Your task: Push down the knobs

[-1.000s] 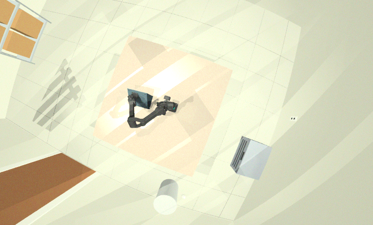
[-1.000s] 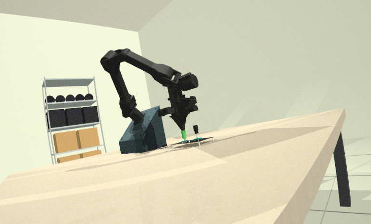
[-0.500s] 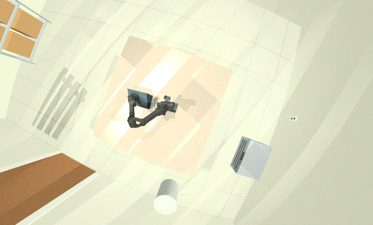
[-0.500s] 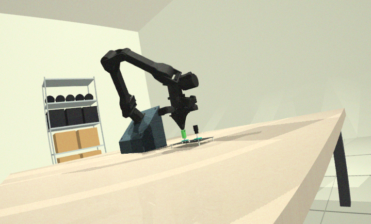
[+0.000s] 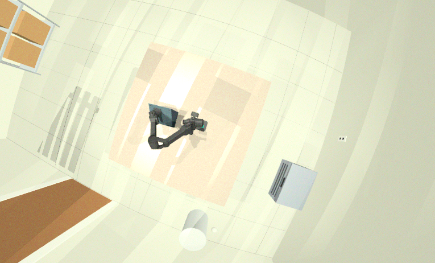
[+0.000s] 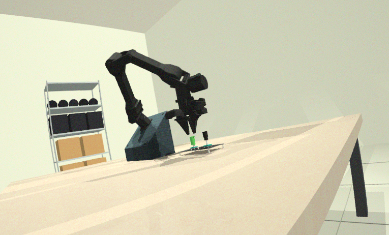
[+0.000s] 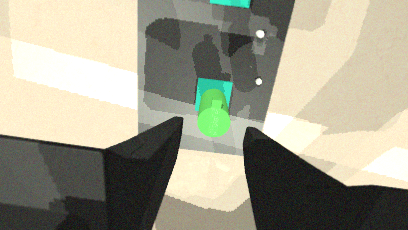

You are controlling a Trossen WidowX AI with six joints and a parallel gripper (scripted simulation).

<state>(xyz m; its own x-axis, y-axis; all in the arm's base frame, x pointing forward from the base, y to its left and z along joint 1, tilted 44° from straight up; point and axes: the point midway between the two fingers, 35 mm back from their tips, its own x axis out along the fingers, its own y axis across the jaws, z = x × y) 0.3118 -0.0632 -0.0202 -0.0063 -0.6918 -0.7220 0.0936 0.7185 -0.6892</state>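
The circuit board [image 5: 206, 123] [image 6: 217, 145] [image 7: 162, 65] stands on short legs. The green knob [image 6: 192, 140] [image 7: 214, 122] is upright over its teal potentiometer [image 6: 193, 147] [image 7: 202, 86], with a small gap showing below it in the exterior view. The black knob [image 6: 205, 135] stands higher, with bare light shaft between it and the other teal potentiometer [image 6: 207, 145] [image 7: 230, 2]; this knob is outside the wrist view. My gripper [image 6: 190, 133] [image 7: 213, 130] is partly open and empty. Its tips are just above the green knob, one to each side in the wrist view, not touching it.
The arm's blue-grey base block [image 5: 169, 117] [image 6: 152, 145] stands close beside the board on the wooden table [image 5: 228, 156] [image 6: 131, 201]. The black knob stands beside the green one, close to my fingers. White pins or leg tops [image 7: 260, 34] show on the board.
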